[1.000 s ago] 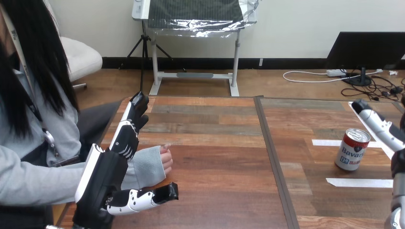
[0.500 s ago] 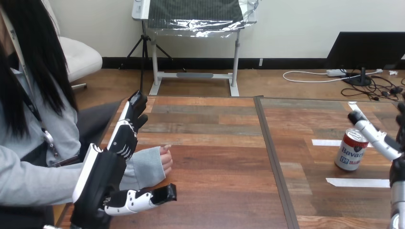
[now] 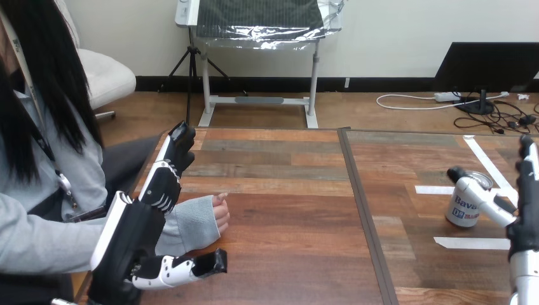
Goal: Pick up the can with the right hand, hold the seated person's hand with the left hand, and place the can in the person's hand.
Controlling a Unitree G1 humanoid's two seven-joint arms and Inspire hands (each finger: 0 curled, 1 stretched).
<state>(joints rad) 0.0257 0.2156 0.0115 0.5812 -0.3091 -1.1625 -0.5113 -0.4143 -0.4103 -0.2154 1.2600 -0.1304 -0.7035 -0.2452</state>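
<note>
can (image 3: pixel 461 211): white, red band, blue print, silver top | worktop (image 3: pixel 286 210): brown wood-grain planks | tape strips (image 3: pixel 473 243): white | left hand (image 3: pixel 136 236), right hand (image 3: pixel 522 225): black and white | person's sleeve (image 3: pixel 191 223): grey

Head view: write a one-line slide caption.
Right robot hand open at the can; left robot hand open beside the person's hand.

Note for your log: the counter (image 3: pixel 286 210) is plank wood with brown grain and a low satin sheen. The can (image 3: pixel 461 213), right of frame, is metal, with a bright silver rim and a glossy printed wall. The left robot hand (image 3: pixel 133 241), lower left, and the right robot hand (image 3: pixel 524 222), right edge, are hard plastic: glossy white shells over matt black. The person's sleeve (image 3: pixel 191 222) is soft grey knit cloth. The white tape strips (image 3: pixel 473 243) look matt and paper-like.
</note>
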